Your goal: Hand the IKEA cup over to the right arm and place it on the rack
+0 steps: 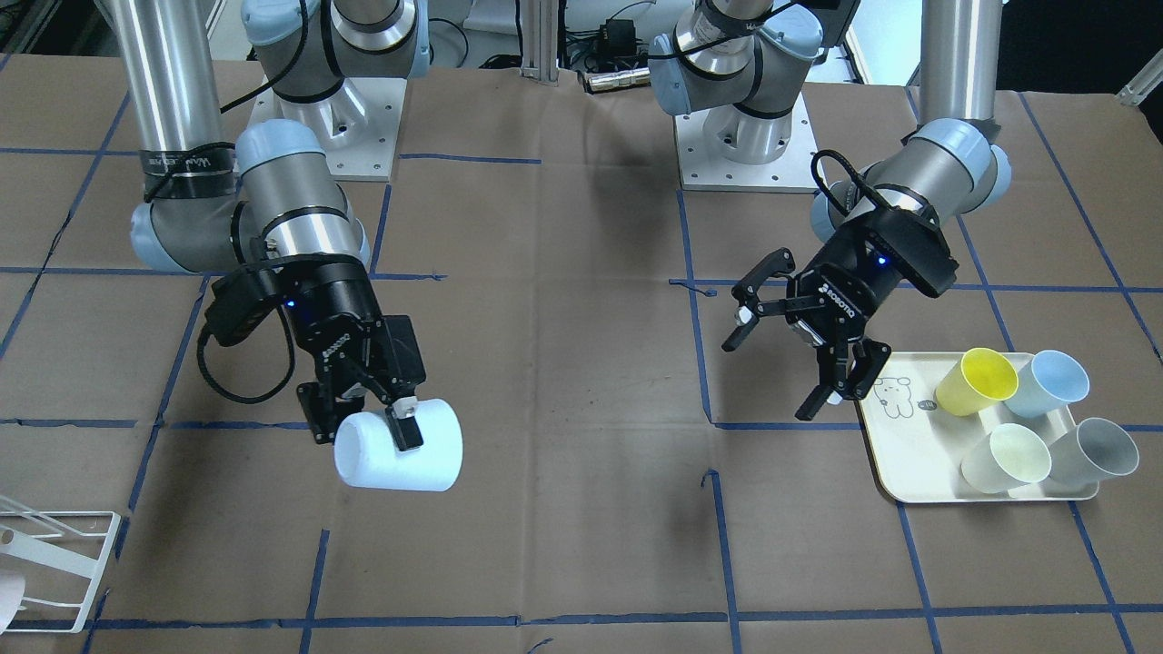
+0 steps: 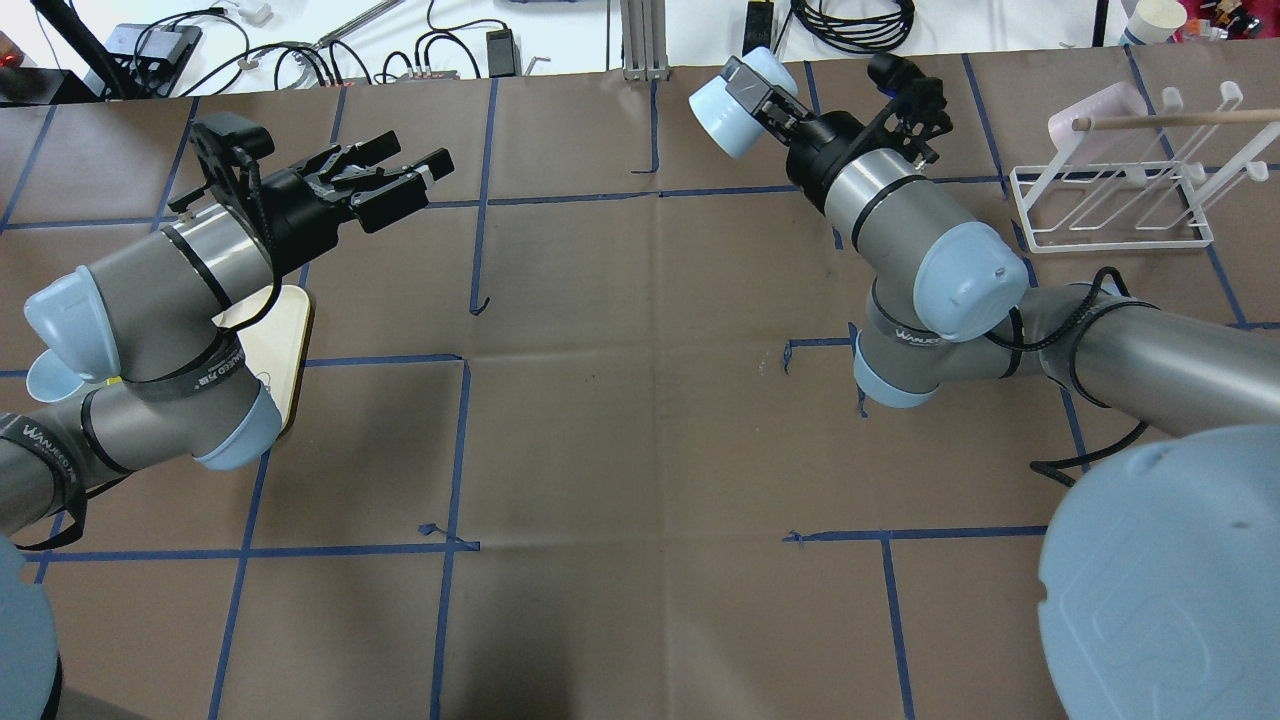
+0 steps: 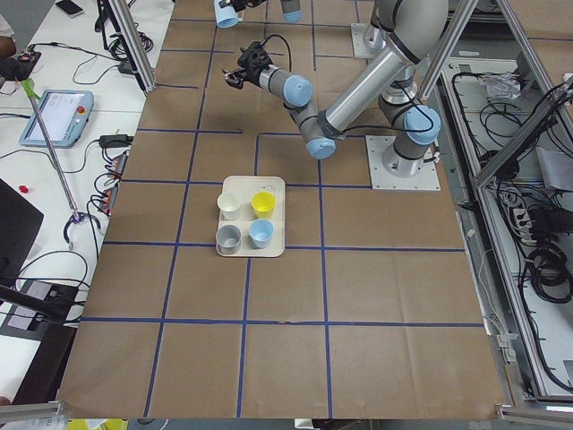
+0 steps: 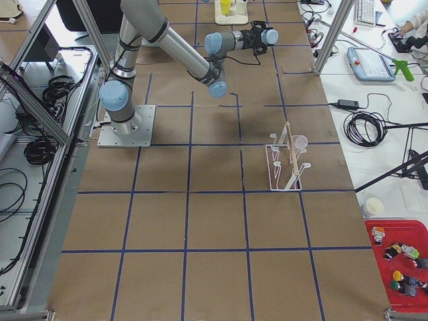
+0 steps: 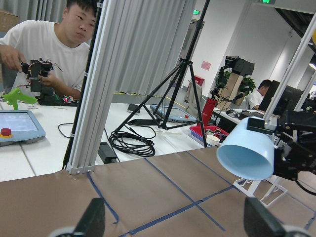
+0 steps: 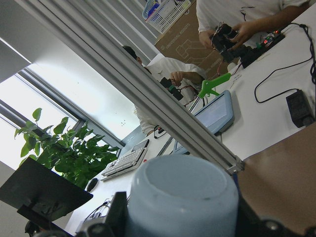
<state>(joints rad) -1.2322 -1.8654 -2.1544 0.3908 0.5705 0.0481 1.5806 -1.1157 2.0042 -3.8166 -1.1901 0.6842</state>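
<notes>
My right gripper (image 1: pixel 365 434) is shut on a pale blue IKEA cup (image 1: pixel 400 447), held on its side above the table. In the overhead view the cup (image 2: pixel 722 108) sticks out from the right gripper (image 2: pixel 757 100) at the far middle of the table. The lower middle of the right wrist view is filled by the cup's base (image 6: pixel 182 197). My left gripper (image 1: pixel 768 380) is open and empty beside the tray; it also shows in the overhead view (image 2: pixel 412 162). The white wire rack (image 2: pixel 1110 205) stands far right; it also shows in the front-facing view (image 1: pixel 54 568).
A cream tray (image 1: pixel 899 454) holds a yellow cup (image 1: pixel 977 381), a blue cup (image 1: pixel 1047 383), a whitish cup (image 1: pixel 1007 459) and a grey cup (image 1: pixel 1095 451). A pinkish cup (image 2: pixel 1095 110) and a wooden rod (image 2: pixel 1170 120) sit on the rack. Operators sit beyond the table's far edge.
</notes>
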